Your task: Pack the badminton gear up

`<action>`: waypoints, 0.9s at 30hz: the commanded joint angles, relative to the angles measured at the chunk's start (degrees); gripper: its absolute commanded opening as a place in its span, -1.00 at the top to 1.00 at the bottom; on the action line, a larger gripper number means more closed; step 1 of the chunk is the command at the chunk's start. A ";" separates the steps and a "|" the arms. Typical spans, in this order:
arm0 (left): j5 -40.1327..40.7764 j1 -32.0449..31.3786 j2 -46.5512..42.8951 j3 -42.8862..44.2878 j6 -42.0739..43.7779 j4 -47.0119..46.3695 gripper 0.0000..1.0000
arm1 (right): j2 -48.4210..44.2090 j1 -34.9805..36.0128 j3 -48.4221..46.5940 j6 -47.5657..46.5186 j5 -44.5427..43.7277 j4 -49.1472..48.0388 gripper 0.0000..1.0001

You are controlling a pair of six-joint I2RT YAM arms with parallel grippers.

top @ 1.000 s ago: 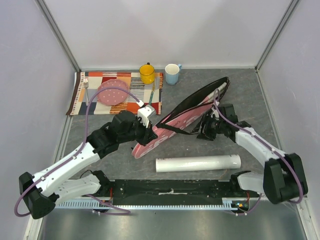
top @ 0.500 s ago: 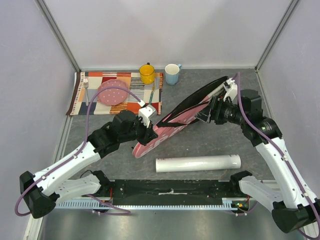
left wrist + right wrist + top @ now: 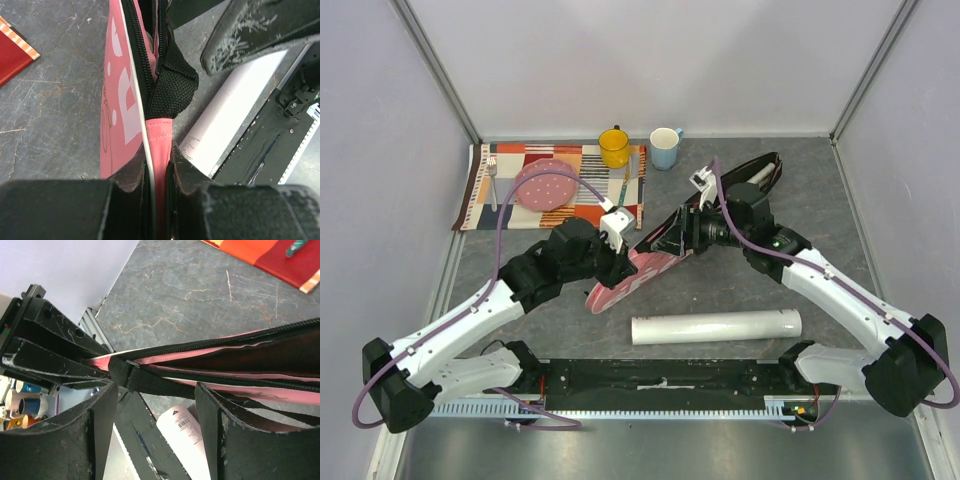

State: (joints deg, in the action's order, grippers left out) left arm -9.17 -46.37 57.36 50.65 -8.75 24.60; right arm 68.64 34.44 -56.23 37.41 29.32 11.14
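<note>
The pink racket bag (image 3: 720, 200) lies slanted across the table, its black zipper (image 3: 240, 360) unzipped along the upper edge. My left gripper (image 3: 618, 262) is shut on the bag's pink edge (image 3: 159, 150) at its near end, beside the black strap (image 3: 172, 85). My right gripper (image 3: 668, 238) hovers open over the bag's middle, its fingers (image 3: 102, 425) on either side of the strap (image 3: 150, 382) without touching it. The white tube (image 3: 715, 327) lies on the table in front of the bag. What the bag contains is hidden.
A yellow mug (image 3: 614, 147) and a blue mug (image 3: 665, 148) stand at the back. A pink dotted plate (image 3: 545, 183) rests on the striped placemat (image 3: 510, 205) at the back left. The black base rail (image 3: 660, 378) runs along the near edge.
My right arm has swung left from the bag's far end to its middle, close to the left gripper, with its jaws wider. The left gripper has stayed shut on the bag.
</note>
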 commanded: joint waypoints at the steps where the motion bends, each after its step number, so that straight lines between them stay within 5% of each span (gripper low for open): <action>1: 0.73 0.23 1.79 0.50 2.25 3.09 0.95 | 0.44 0.89 3.13 -2.95 3.98 -10.68 -0.44; 6: 0.11 0.23 1.96 0.76 1.72 2.56 0.95 | 3.34 2.03 3.76 -4.19 7.94 -13.95 -0.36; 17: 4.51 0.23 2.75 0.67 -0.47 2.56 0.95 | -0.96 2.65 7.62 7.86 18.14 -25.30 0.35; 20: 5.56 0.14 2.58 0.50 -1.00 2.38 0.95 | -2.45 3.09 7.88 5.23 17.61 -20.11 0.32; 24: 6.79 0.23 2.05 0.06 -1.62 1.68 0.95 | -2.55 3.62 9.12 3.20 16.56 -15.38 -0.17; 27: 7.41 0.23 1.26 -0.82 -1.79 0.36 0.95 | 2.19 5.37 8.24 2.06 15.42 -11.24 -0.25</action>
State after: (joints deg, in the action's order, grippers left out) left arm -6.94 -46.46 58.57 51.37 -8.97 23.99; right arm 67.33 37.74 -47.70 41.78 44.10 -5.39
